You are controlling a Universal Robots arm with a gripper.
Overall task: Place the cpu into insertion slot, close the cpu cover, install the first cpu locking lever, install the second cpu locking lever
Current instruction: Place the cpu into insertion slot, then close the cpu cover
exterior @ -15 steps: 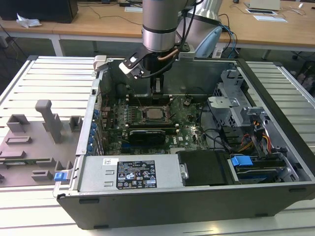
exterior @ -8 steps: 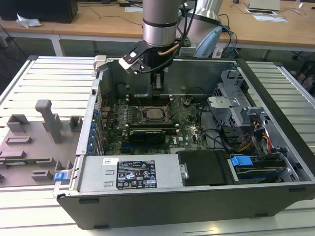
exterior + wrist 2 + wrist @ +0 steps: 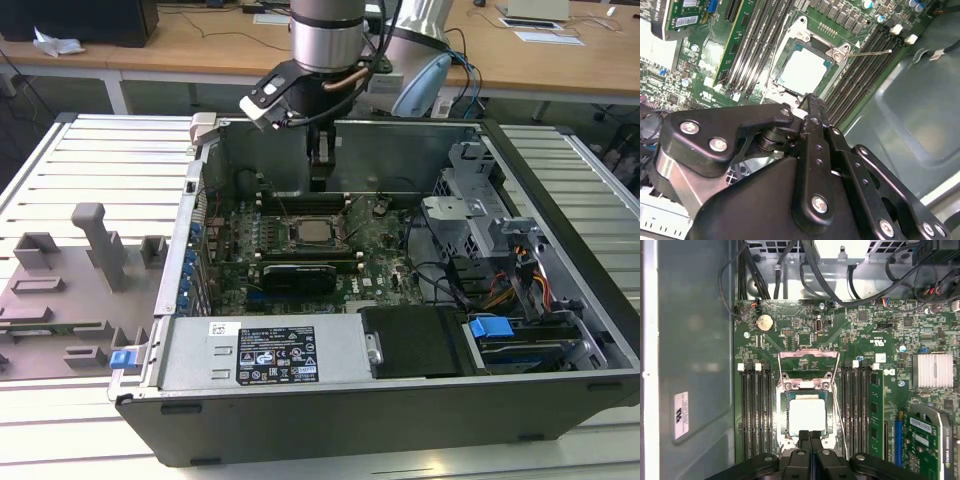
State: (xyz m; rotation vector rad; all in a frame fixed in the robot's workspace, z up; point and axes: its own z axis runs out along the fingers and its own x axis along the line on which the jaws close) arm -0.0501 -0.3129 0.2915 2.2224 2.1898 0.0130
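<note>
End effector (image 3: pixel 810 434), closed, hangs above the cpu (image 3: pixel 804 416).

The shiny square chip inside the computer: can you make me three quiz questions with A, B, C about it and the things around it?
1. Where is the pale silver square chip?
A in the dark square socket
B in a person's hand
C on the floor

2. What colour is the big flat circuit board?
A red
B green
C white

3. How is the thin silver metal frame cover?
A shut down over the chip
B swung open
C bent in half

Answers:
1 A, because the chip lies flat inside the socket.
2 B, because the board is green all around the socket.
3 B, because the frame is swung back from the socket and the chip is bare.
</note>
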